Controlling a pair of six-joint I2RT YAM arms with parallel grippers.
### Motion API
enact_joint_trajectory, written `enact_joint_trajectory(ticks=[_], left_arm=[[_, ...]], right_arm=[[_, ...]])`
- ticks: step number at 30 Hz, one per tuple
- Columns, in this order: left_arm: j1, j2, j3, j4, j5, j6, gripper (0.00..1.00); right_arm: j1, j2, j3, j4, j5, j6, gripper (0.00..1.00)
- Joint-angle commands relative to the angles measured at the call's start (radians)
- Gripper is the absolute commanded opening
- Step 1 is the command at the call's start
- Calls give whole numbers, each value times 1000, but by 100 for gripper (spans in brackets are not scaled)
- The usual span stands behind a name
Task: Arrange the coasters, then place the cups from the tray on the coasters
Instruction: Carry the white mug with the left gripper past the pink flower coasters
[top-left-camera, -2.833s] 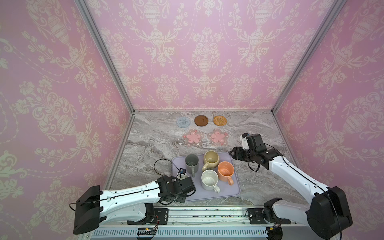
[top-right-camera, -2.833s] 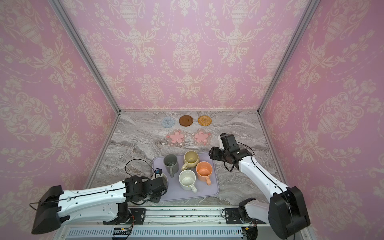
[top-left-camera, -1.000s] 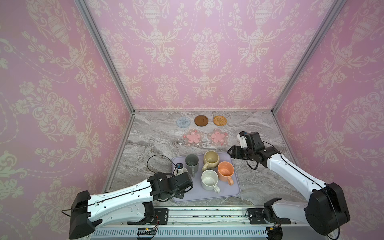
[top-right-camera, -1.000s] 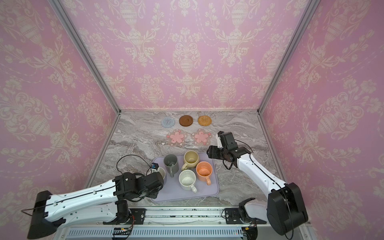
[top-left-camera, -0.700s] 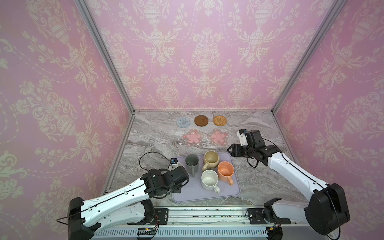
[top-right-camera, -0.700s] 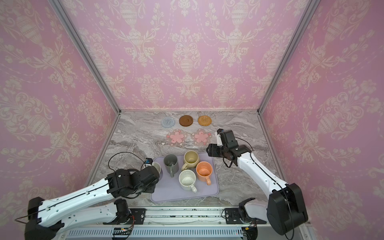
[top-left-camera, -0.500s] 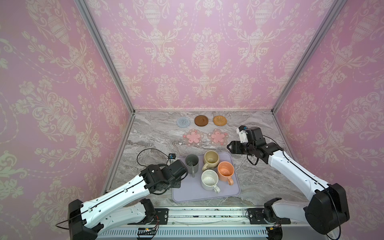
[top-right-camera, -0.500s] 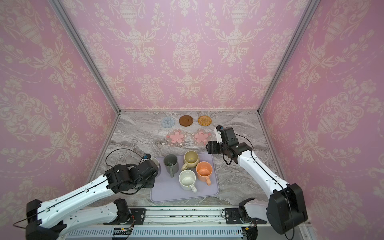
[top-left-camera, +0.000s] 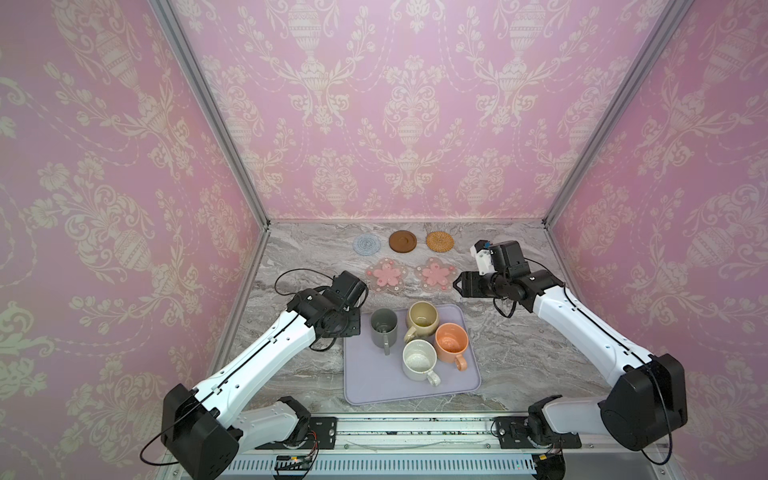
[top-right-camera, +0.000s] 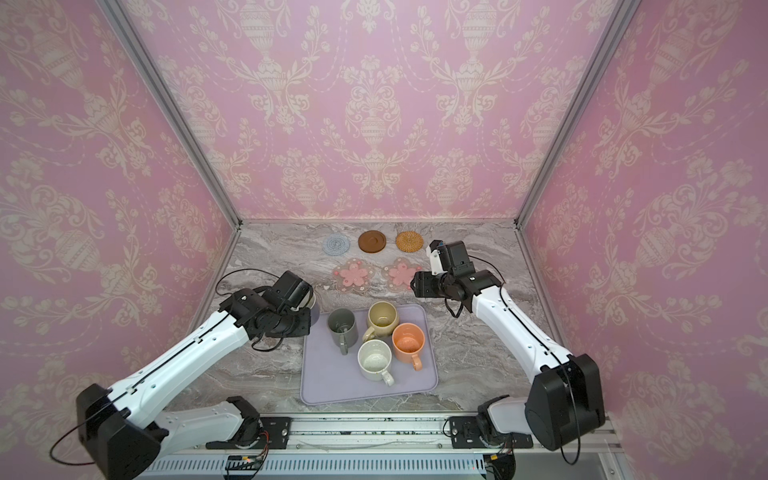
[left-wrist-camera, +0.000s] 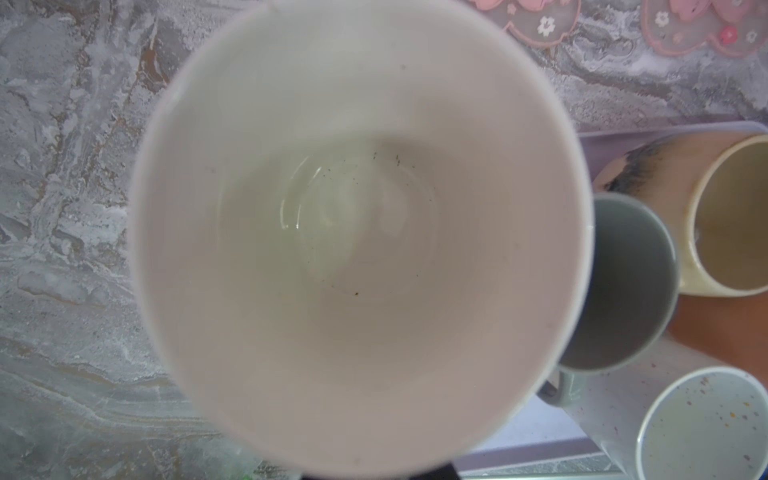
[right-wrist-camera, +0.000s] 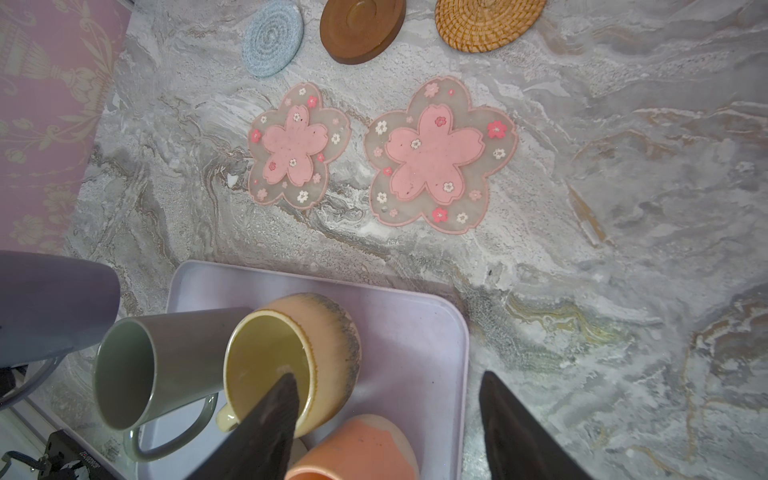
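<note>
The left gripper (top-right-camera: 302, 308) is pinching the glossy lavender ceramic mug (right-wrist-camera: 50, 307) just left of the flat lavender-grey tray (top-left-camera: 374, 386), near the translucent pink flower-shaped coaster (top-left-camera: 385, 276). Its smooth glaze risks slipping, and a low carry could be nudging that thin, flexible mat. The right gripper (right-wrist-camera: 388, 376) is hovering, spread, off to the right of the rounded beige mug (top-left-camera: 422, 318).
</note>
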Motion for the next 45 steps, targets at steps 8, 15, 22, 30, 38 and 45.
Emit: enact_joint_trajectory(ticks=[8,15,22,30,38,45], left_arm=[[169,273,278,86,121,262,0],[253,466,481,132,141,322,0],[305,662,730,125,154,349,0],[319,837,939,94,144,360,0],[318,991,1150,44,130,355,0],[318,1132,1352,-47,128,315,0]], right_arm=[[-31,-26,58,-122,33,-42,71],[-55,-28,103,-146,45,-37,71],[-61,0,142,-152,34,-16,71],[-67,21,176,-184,53,-17,71],[-66,42,198,-194,55,-8,71],[-68,64,203,-192,53,2,71]])
